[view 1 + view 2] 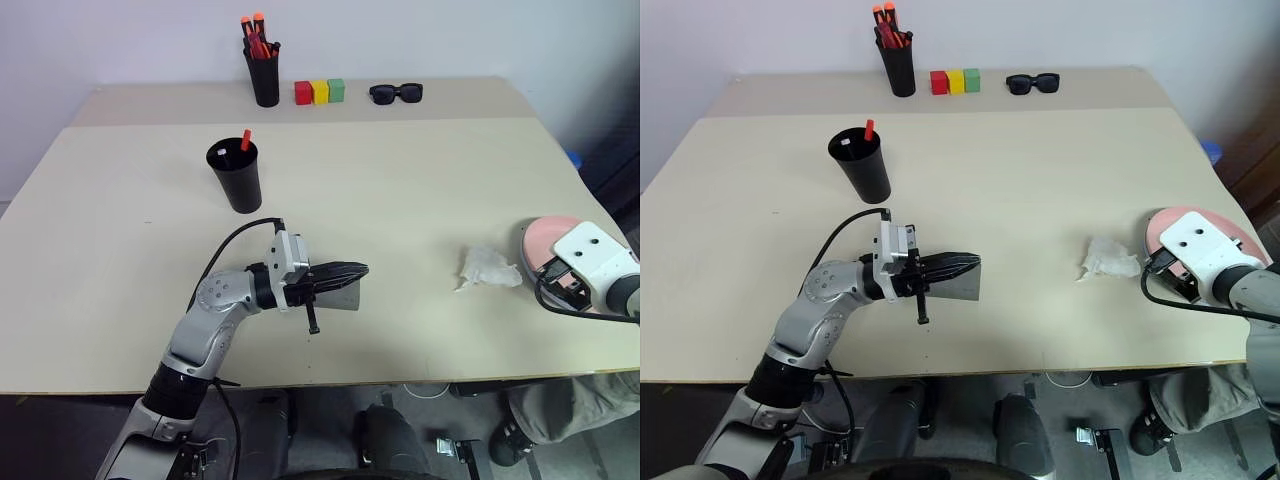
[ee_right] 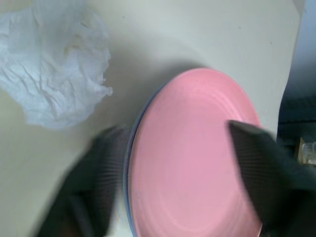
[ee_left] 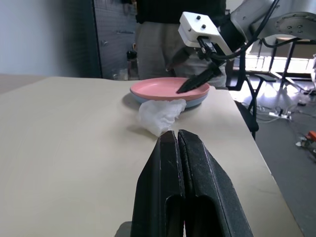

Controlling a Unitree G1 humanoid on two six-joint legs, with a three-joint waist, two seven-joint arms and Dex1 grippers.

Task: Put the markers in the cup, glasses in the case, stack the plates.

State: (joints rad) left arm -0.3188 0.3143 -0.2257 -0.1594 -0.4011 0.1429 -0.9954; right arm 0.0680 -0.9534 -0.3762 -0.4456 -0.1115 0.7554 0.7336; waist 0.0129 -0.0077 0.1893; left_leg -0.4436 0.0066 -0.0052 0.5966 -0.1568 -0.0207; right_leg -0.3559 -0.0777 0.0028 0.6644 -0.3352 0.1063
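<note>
The left gripper (image 1: 345, 272) is at about 6 o'clock on the table (image 1: 400, 180), fingers pressed together, holding nothing, just over the grey case (image 1: 958, 283). At 3 o'clock the right gripper (image 2: 182, 163) is spread wide above the pink plate (image 2: 192, 158) — it lies on the blue plate (image 3: 195, 101), beside a crumpled tissue (image 1: 488, 268). Further, near 11 o'clock, the cup (image 1: 235, 175) holds a red marker (image 1: 245, 139). At 12 o'clock — a pen holder (image 1: 263, 72), three blocks (image 1: 319, 92) and sunglasses (image 1: 396, 93).

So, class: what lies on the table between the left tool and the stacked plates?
A crumpled white tissue lies between the left tool and the plates, close to the plates; the left eye view shows it.
</note>
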